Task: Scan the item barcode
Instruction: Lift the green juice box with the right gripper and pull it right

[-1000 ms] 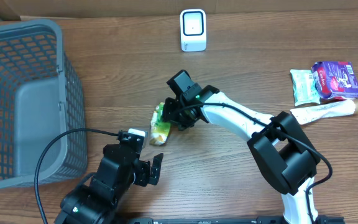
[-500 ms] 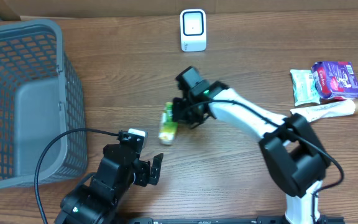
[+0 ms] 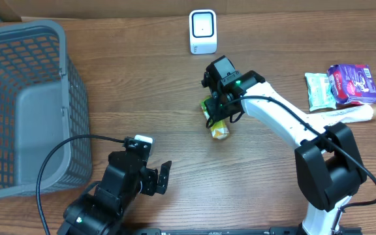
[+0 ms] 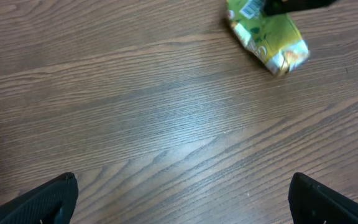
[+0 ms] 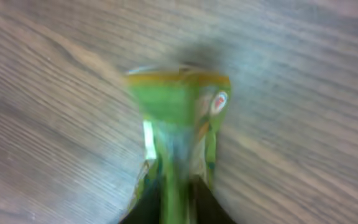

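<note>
Packet: crinkled green, yellow-orange at one end (white label).

Open table between basket and scanner

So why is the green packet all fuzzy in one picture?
Right wrist view: the green packet is smeared and soft, very near the lens; left wrist view: it looks sharp, its barcode label showing; overhead view: crisp, evenly lit, only soft shadows.
</note>
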Available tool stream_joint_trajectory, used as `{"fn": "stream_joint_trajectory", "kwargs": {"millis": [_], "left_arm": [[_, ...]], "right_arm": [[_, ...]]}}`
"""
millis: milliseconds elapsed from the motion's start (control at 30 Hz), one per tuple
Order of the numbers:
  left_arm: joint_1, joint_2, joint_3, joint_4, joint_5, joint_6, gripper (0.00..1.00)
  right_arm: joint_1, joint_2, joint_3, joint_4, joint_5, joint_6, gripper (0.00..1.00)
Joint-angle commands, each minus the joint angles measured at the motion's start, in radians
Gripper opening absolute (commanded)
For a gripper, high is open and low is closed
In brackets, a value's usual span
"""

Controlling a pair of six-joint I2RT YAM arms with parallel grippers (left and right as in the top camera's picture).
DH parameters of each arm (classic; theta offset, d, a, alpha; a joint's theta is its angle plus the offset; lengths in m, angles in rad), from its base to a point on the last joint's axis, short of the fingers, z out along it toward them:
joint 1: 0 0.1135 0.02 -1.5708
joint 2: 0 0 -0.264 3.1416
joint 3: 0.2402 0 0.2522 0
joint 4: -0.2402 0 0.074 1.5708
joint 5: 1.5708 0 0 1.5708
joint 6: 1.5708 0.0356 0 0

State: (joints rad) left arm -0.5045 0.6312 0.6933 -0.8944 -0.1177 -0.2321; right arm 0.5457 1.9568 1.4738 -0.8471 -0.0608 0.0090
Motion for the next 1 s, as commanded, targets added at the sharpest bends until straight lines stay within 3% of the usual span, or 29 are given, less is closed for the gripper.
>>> {"fn": "stream_joint_trajectory", "kwargs": {"millis": [0, 33, 233, 533, 700, 967], "left_arm": [[-0.008, 0.002, -0.003, 0.001, -0.013, 0.016, 1.00], [-0.008, 0.002, -0.003, 0.001, -0.013, 0.016, 1.00], [-0.008, 0.002, -0.003, 0.001, -0.013, 0.016, 1.00], [-0.008, 0.002, -0.003, 0.001, -0.013, 0.016, 1.00], [-0.008, 0.002, -0.003, 0.001, -0.013, 0.016, 1.00], [-0.008, 0.002, -0.003, 0.001, -0.013, 0.016, 0.99]], "right_arm": [[0.003, -0.026, 0.032, 0.016, 0.048, -0.032, 0.56], [0.002, -0.026, 0.032, 0.016, 0.048, -0.021, 0.63], [-0.037, -0.027, 0.049, 0.010, -0.013, 0.029, 0.64], [-0.183, -0.027, 0.125, -0.166, -0.241, 0.028, 0.68], [-0.149, -0.026, 0.080, -0.177, -0.174, 0.025, 0.68], [-0.024, -0.026, 0.023, -0.098, 0.044, 0.054, 0.85]]}}
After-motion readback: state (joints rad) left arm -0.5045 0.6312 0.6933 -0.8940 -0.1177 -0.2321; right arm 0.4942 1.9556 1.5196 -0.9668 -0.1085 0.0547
